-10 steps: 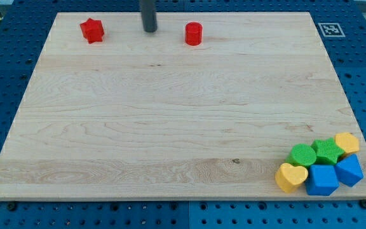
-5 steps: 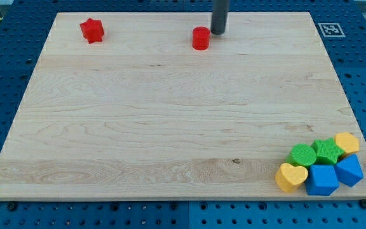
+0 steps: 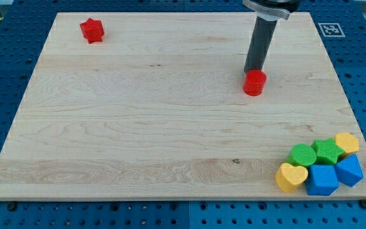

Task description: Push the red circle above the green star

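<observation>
The red circle (image 3: 255,83) lies on the wooden board, right of centre. My tip (image 3: 254,70) stands just above it in the view, touching or almost touching its top edge. The green star (image 3: 327,151) sits in the cluster at the view's bottom right, well below and to the right of the red circle.
A red star (image 3: 92,30) lies at the top left. The bottom-right cluster also holds a green circle (image 3: 302,155), a yellow heart (image 3: 291,177), two blue blocks (image 3: 323,180) (image 3: 349,170) and a yellow block (image 3: 347,142). A marker tag (image 3: 330,29) is at the top right.
The rod has moved right and down the board. The red circle has been pushed with it from the top centre toward the right of centre.
</observation>
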Robot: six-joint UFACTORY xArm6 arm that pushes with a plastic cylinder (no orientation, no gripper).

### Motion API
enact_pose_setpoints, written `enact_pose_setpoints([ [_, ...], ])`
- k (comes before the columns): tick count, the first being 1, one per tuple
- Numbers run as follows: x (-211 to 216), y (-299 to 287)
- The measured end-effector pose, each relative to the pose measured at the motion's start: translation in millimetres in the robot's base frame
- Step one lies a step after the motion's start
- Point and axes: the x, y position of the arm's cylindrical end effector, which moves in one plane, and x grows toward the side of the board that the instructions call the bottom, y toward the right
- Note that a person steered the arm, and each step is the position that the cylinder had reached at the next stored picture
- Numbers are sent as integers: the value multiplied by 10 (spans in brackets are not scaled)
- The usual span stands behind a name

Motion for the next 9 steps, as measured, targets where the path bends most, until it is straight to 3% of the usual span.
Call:
enact_pose_setpoints([
  [1,-110,-324],
  [3,785,361],
  [4,967,580],
  [5,755,552],
  [8,1071,763],
  [9,930,805],
])
